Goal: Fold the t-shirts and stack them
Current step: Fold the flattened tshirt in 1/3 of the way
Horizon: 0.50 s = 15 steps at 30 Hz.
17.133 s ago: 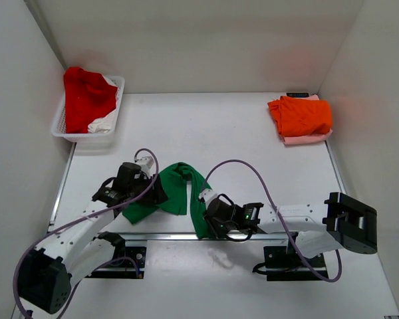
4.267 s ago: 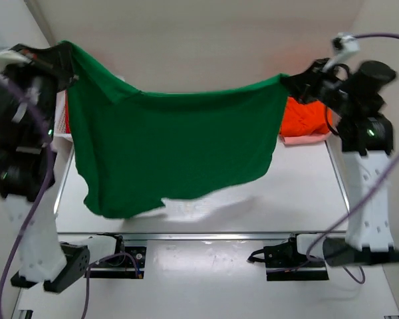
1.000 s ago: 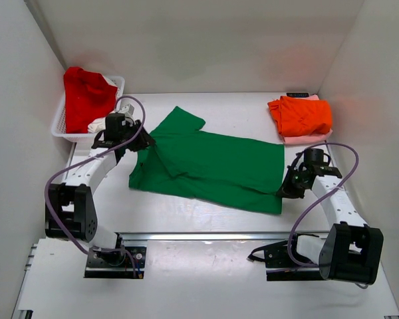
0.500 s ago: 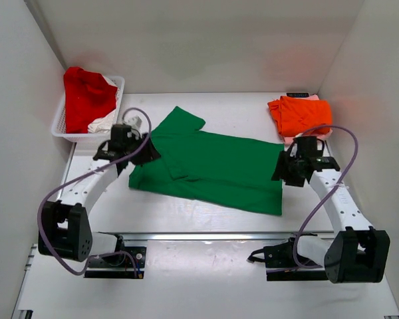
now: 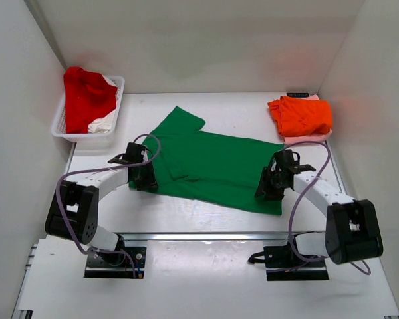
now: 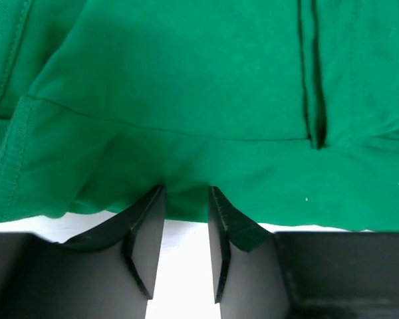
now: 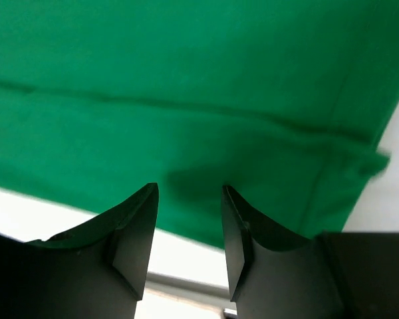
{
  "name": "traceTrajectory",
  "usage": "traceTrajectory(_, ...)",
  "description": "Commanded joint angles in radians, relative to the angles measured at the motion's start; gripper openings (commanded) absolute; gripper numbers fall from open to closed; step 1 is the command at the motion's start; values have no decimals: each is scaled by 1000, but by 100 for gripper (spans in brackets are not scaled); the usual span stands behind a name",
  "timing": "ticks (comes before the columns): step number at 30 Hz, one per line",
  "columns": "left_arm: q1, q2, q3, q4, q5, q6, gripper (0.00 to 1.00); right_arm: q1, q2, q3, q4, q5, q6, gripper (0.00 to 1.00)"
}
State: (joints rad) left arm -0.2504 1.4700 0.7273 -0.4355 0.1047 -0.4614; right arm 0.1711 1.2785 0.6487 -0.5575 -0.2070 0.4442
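Since a moment ago both arms have drawn nearer: my left fingers (image 6: 146, 232) stand apart at the near left edge of the green t-shirt (image 5: 213, 166), which is still spread on the worktop (image 5: 186, 216). My right fingers (image 7: 130, 239) are apart over its near right corner. I cannot tell whether my tips touch the cloth.

The green t-shirt (image 6: 186, 86) fills the upper two thirds of the frame, lying flat with soft wrinkles. A stitched hem runs down the left side, and a narrow vertical fold stands in the upper right. Along the bottom, a strip of white table (image 6: 185, 266) shows. The left gripper (image 6: 186, 193) sits at bottom centre, its two dark fingers (image 6: 146, 232) parted, tips overlapping the shirt's lower edge, bare table visible between them.
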Motion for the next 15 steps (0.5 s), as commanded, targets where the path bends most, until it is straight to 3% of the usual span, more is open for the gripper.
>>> traceTrajectory(1,-13,32,12,-110,-60,13,42,-24,74,18,99,9,-34,40)
traceTrajectory(7,-7,-109,-90,-166,-51,7,41,-47,264,137,111,9,-99,40)
traceTrajectory(15,-21,-264,-111,-282,-27,20,40,-13,338,273,28,38,-156,42)
